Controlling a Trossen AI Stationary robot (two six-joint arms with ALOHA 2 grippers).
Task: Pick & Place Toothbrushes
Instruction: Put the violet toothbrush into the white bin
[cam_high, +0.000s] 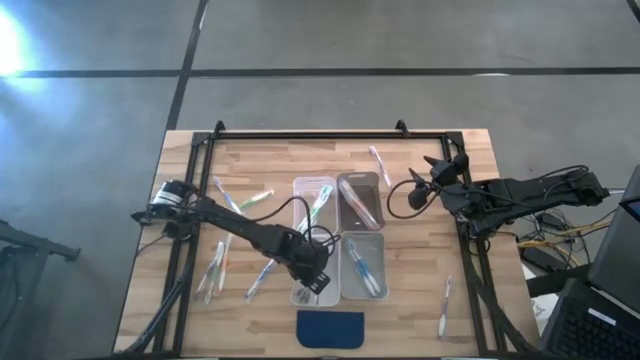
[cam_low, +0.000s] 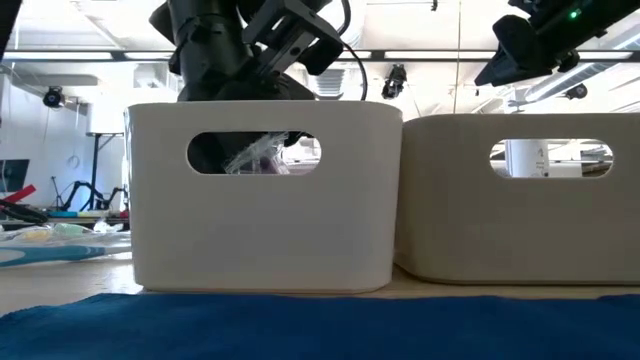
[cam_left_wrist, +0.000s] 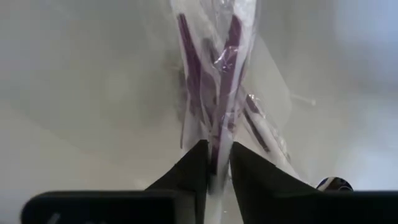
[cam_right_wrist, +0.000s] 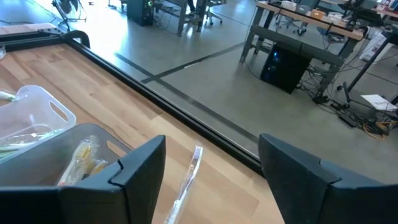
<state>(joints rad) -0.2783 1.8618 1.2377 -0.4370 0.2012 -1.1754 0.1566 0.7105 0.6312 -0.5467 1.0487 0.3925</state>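
Four bins stand in the table's middle. My left gripper (cam_high: 313, 281) reaches down into the near-left bin (cam_high: 308, 296), its fingers close together around a wrapped purple toothbrush (cam_left_wrist: 225, 74). More wrapped purple toothbrushes (cam_left_wrist: 188, 68) lie on this bin's floor. Through the bin's handle slot, the low view shows a wrapper (cam_low: 258, 156). My right gripper (cam_high: 424, 186) hangs open above the table to the right of the far-right bin (cam_high: 360, 200), holding nothing. My left gripper has the wrapped purple toothbrush between its two fingertips (cam_left_wrist: 193, 165), on the wrapper near one end (cam_left_wrist: 216, 146). The fingers slant down into the bin from above and lie roughly along the toothbrush. Its far part rests among the other wrapped brushes on the bin floor.
Loose toothbrushes lie on the wood left of the bins (cam_high: 232, 200) (cam_high: 214, 270) (cam_high: 261, 276) and to the right (cam_high: 379, 166) (cam_high: 446, 302). A dark blue pad (cam_high: 331, 328) lies at the near edge. A black frame rail (cam_high: 300, 138) borders the table.
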